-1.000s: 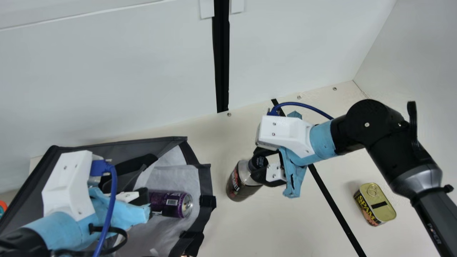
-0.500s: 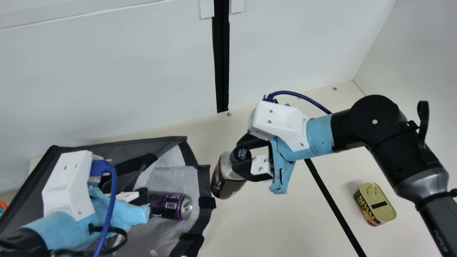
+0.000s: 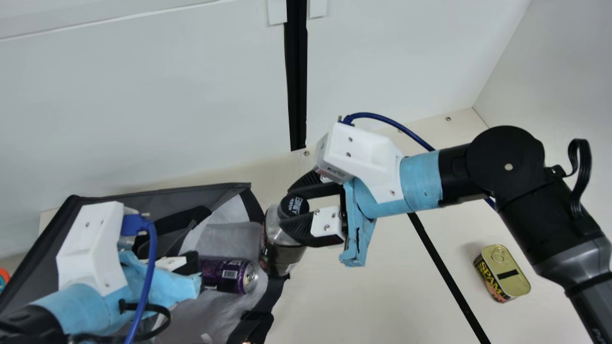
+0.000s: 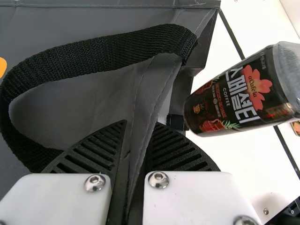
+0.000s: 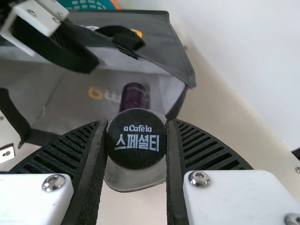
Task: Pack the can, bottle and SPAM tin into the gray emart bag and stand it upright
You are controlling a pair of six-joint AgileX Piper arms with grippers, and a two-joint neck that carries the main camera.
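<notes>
While one gray emart bag (image 3: 143, 197) lies on its side on the cream table (image 3: 382, 296), the three things to pack number one can, one bottle and one SPAM tin. The purple can (image 3: 229, 275) lies inside the bag near its mouth, the bottle (image 3: 279, 251) is held tilted at that mouth, and the SPAM tin (image 3: 508, 274) rests lid up on the table, well apart from the bag and near the right arm. In the main view the can's metal end with its tab is plain, as is the tin's ring pull; the left wrist view gives the red flower (image 4: 255, 86) on the bottle's label and a sliver of the tin at its edge, and the right wrist view has orange and white print (image 5: 96, 93) on the bag's lining and a turquoise basket (image 5: 86, 3) beyond. The left gripper (image 3: 184, 258) is closed, its fingers nearly together with a fold of the bag's fabric pinched between them, just beside a black strap (image 4: 117, 51). The right gripper (image 3: 290, 207) is set only as wide as the black cap (image 5: 136, 138), gripping the bottle by it from both sides. Whether the bottle touches the bag I cannot tell.
</notes>
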